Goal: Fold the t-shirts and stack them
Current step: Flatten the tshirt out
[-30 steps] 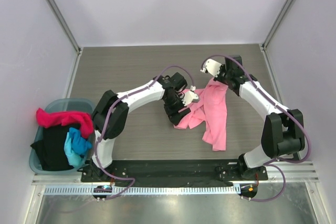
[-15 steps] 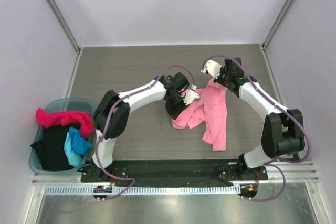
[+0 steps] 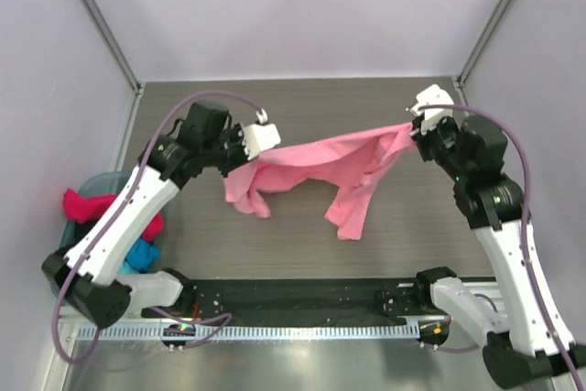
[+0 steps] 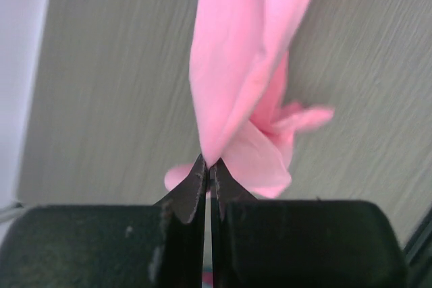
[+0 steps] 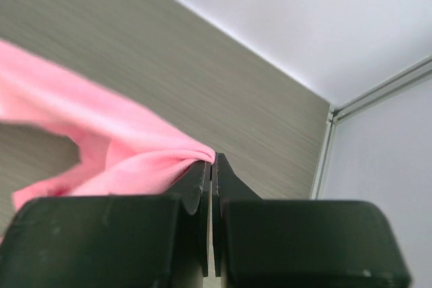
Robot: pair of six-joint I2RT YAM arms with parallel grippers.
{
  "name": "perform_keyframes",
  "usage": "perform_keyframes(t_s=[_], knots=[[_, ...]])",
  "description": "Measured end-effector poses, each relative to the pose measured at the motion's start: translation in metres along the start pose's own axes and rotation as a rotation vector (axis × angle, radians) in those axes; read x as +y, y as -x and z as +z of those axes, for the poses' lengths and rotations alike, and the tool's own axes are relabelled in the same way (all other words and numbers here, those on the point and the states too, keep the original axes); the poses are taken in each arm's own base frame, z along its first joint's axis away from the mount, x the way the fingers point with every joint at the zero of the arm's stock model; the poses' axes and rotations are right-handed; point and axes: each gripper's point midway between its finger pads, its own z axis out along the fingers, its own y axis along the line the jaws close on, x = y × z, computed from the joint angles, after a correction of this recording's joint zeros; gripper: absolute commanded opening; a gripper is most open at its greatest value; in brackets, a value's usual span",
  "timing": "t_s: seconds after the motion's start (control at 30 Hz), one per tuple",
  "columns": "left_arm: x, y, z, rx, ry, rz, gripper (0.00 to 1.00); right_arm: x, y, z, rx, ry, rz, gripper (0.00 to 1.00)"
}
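- Spanning the gap between both arms, the pink t-shirt (image 3: 311,155) hangs over the table (image 3: 366,98), long axis left to right.
- Left gripper (image 3: 259,140) pinches one end, right gripper (image 3: 414,125) the other, jaws clamped on cloth.
- Lowering together looks key, neither arm nearer.

Pink t-shirt (image 3: 311,158) now aloft, taut between left claw (image 3: 248,149) and right claw (image 3: 409,129), well apart

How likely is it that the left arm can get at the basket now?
Probably not yet. The left gripper is shut on the pink shirt, held up with the right gripper. The basket sits near that arm, unblocked, but it must release first.
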Motion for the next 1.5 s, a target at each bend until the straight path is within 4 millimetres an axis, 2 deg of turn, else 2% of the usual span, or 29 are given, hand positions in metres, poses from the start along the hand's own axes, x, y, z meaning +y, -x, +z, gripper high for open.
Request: perform_keyframes(t_s=[0.07,0.1,0.17,0.23,0.27,0.37,0.4,0.43,0.47,0.5,0.53,0.6,0.67,0.7,0.73,0.77,0.83,0.93,0.97,1.03,1.13,1.27,1.37,1.5], knots=[[-0.001,-0.005,-0.003,-0.008,0.023,0.072,0.00,-0.003,0.010,-0.014,-0.044,-0.022,0.015,0.01],[0.001,-0.009,0.001,0.000,0.031,0.103,0.01,-0.003,0.011,-0.013,-0.049,-0.024,0.019,0.01],[0.013,-0.015,0.015,0.028,0.041,0.147,0.01,-0.002,0.002,0.005,-0.007,-0.007,0.024,0.01],[0.031,-0.021,0.039,0.068,0.032,0.156,0.01,0.000,-0.015,0.036,0.059,0.015,0.030,0.01],[0.045,-0.024,0.058,0.095,0.023,0.149,0.01,-0.001,-0.024,0.052,0.089,0.022,0.032,0.01],[0.089,-0.033,0.113,0.145,0.014,0.108,0.03,0.000,-0.072,0.108,0.216,0.058,0.055,0.01],[0.106,-0.039,0.136,0.160,0.017,0.093,0.09,-0.001,-0.090,0.124,0.257,0.061,0.065,0.01],[0.130,-0.053,0.173,0.182,0.022,0.067,0.19,-0.003,-0.120,0.151,0.332,0.076,0.088,0.01],[0.138,-0.061,0.188,0.197,0.020,0.063,0.24,-0.003,-0.132,0.164,0.360,0.081,0.098,0.01],[0.147,-0.068,0.202,0.213,0.023,0.058,0.35,-0.008,-0.141,0.175,0.386,0.078,0.113,0.01],[0.159,-0.072,0.215,0.217,0.041,0.059,0.39,-0.014,-0.145,0.188,0.399,0.072,0.127,0.01],[0.180,-0.079,0.234,0.232,0.096,0.039,0.45,-0.030,-0.146,0.218,0.401,0.041,0.148,0.09],[0.189,-0.080,0.236,0.241,0.140,0.010,0.47,-0.047,-0.144,0.241,0.395,0.002,0.167,0.17],[0.190,-0.079,0.233,0.245,0.151,0.001,0.49,-0.052,-0.143,0.246,0.392,-0.017,0.176,0.22],[0.192,-0.076,0.227,0.243,0.167,-0.007,0.51,-0.057,-0.142,0.248,0.389,-0.031,0.183,0.22],[0.190,-0.074,0.220,0.241,0.177,-0.007,0.56,-0.059,-0.141,0.248,0.388,-0.041,0.189,0.22],[0.176,-0.074,0.198,0.248,0.177,-0.012,0.57,-0.062,-0.139,0.243,0.381,-0.052,0.201,0.26],[0.151,-0.076,0.159,0.272,0.157,-0.018,0.51,-0.057,-0.139,0.231,0.384,-0.048,0.215,0.31],[0.147,-0.077,0.152,0.278,0.150,-0.016,0.47,-0.054,-0.138,0.225,0.385,-0.044,0.222,0.31],[0.141,-0.079,0.144,0.297,0.126,-0.014,0.46,-0.049,-0.137,0.216,0.387,-0.033,0.236,0.33],[0.127,-0.096,0.150,0.351,0.043,-0.042,0.47,-0.045,-0.130,0.210,0.373,-0.013,0.258,0.36],[0.098,-0.141,0.170,0.466,-0.104,-0.098,0.47,-0.039,-0.124,0.206,0.362,0.016,0.274,0.38],[0.081,-0.167,0.181,0.532,-0.181,-0.129,0.46,-0.035,-0.124,0.204,0.366,0.036,0.279,0.38],[0.071,-0.183,0.187,0.577,-0.232,-0.154,0.44,-0.032,-0.124,0.202,0.368,0.050,0.282,0.39]])
